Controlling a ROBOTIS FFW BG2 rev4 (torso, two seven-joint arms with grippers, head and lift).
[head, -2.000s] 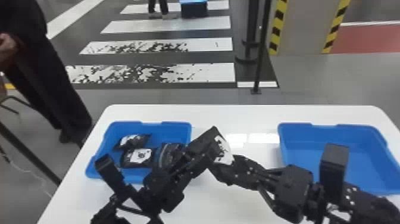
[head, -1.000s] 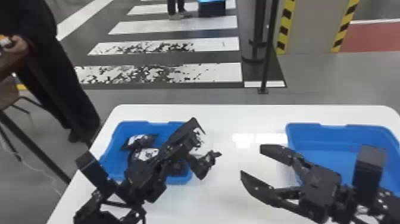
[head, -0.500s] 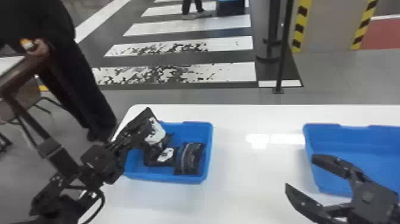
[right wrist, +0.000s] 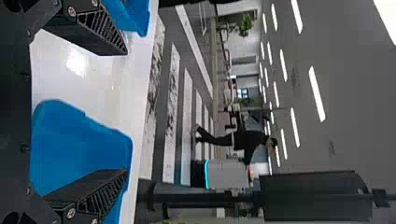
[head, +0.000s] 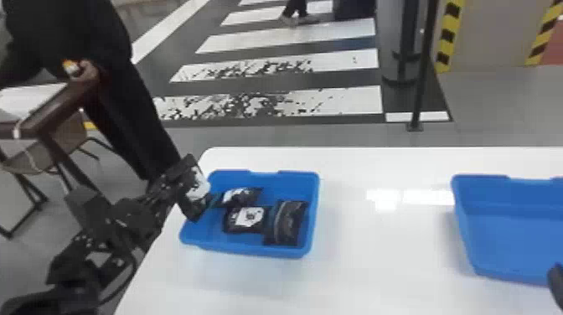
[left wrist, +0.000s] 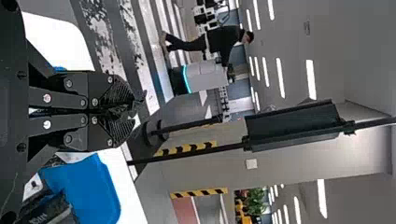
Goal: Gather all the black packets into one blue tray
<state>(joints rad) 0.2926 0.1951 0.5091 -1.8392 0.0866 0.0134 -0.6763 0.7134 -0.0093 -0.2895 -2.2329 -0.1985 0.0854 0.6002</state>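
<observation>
Left end effector (left wrist: 132, 110), the nearer one, is closed on your packet (head: 197, 184), held steeply by the blue tray's (head: 313, 209) left side; three packets (head: 245, 218) lie to its right, so ease rightward before releasing. Your right end effector (right wrist: 125, 113) gapes wide near the other tray (head: 509, 234).

A black post (head: 424, 63) stands beyond the white table (head: 377, 259) — near white floor stripes (head: 360, 100).

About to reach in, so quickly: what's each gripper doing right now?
Left gripper: closed, holding a black packet.
Right gripper: open, fingers wide apart, nothing between them.
</observation>
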